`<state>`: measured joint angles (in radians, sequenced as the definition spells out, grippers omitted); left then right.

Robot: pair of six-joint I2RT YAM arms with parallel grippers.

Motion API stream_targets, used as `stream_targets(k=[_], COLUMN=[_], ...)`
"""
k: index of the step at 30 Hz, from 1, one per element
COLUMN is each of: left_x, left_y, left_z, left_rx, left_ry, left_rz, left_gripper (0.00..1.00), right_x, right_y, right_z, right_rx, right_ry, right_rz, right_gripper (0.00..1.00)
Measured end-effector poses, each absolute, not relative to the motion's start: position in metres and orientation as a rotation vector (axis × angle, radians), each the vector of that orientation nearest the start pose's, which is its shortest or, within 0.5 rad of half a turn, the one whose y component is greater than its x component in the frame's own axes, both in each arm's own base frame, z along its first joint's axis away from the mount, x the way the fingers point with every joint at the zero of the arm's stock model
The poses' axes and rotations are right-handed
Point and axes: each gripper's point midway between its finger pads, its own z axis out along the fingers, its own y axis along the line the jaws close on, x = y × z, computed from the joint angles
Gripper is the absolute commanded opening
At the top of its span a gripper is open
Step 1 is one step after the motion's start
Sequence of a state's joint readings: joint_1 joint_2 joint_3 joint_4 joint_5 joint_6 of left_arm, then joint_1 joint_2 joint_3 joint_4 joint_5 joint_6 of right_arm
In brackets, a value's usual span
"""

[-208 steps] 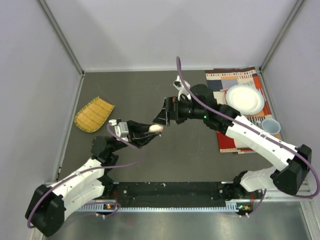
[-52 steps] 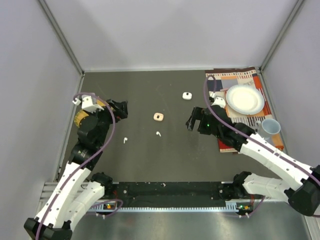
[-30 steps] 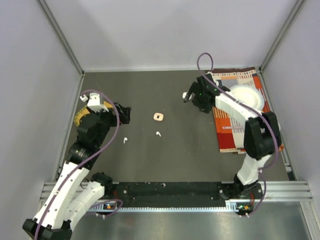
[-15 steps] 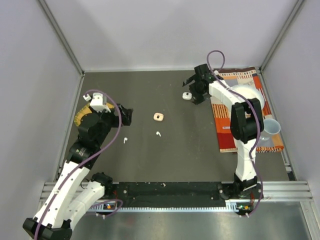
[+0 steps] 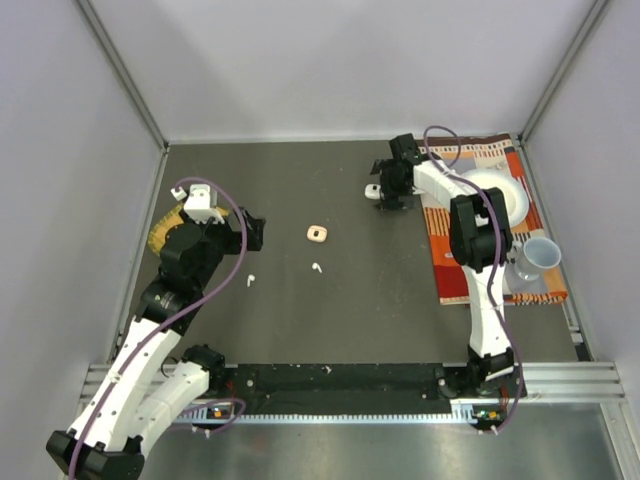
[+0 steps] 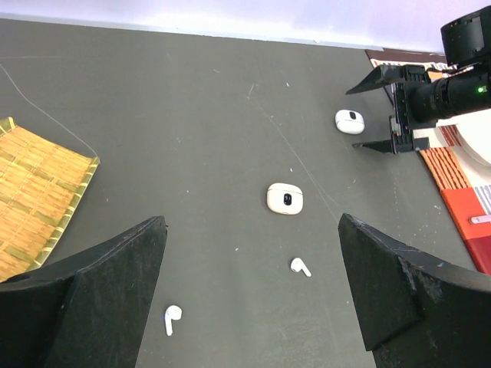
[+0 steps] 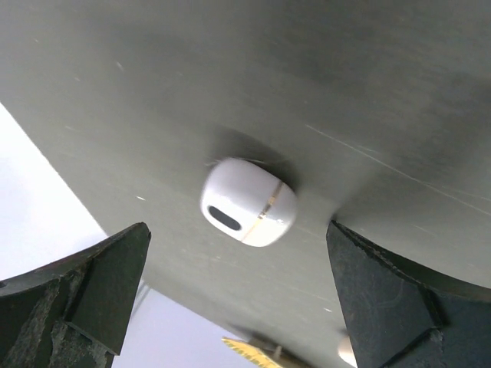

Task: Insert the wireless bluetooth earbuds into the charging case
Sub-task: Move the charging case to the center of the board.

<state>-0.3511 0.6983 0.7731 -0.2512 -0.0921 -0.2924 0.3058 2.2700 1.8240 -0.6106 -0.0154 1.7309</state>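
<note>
As they lie loose, near earbud (image 6: 172, 318), far earbud (image 6: 300, 267), both white, stemmed

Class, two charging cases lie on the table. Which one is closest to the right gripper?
The white case, on the far side by the patterned cloth, sits directly ahead of the open right gripper. The peach case lies mid-table, well away from it.
</note>
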Motion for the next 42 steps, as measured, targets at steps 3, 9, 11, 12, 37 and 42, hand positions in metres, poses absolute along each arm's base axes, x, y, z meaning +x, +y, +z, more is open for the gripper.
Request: stream_targets(k=[3, 9, 11, 12, 37, 42], left_x=[0.28, 0.281, 0.283, 0.283, 0.284, 0.284], left_y=[-0.097, -0.097, -0.098, -0.098, -0.104, -0.105], left_z=[0.277, 0.273, 0.27, 0.269, 0.263, 0.263], left_rx=[-0.015, -0.013, -0.012, -0.012, 0.01, 0.015], left_ry=[1.768, 1.78, 1.79, 1.796, 1.82, 1.82], left_rz=[-0.382, -0.375, -0.372, -0.37, -0.391, -0.397], left_gripper=[0.99, 0.99, 0.99, 0.99, 0.99, 0.99], right_x=[0.536, 0.546, 0.546, 0.546, 0.536, 0.531], right_y=[0.21, 0.208, 0.208, 0.208, 0.204, 0.198], right_z=[0.053, 0.052, 0.048, 0.048, 0.037, 0.038], right_rx=[1.88, 1.954, 1.976, 1.981, 1.789, 1.541], right_ry=[2.094, 2.044, 2.044, 2.042, 2.195, 2.312], right_rz=[0.673, 0.707, 0.711, 0.714, 0.713, 0.678], right_gripper=[0.93, 0.89, 0.86, 0.85, 0.22, 0.19])
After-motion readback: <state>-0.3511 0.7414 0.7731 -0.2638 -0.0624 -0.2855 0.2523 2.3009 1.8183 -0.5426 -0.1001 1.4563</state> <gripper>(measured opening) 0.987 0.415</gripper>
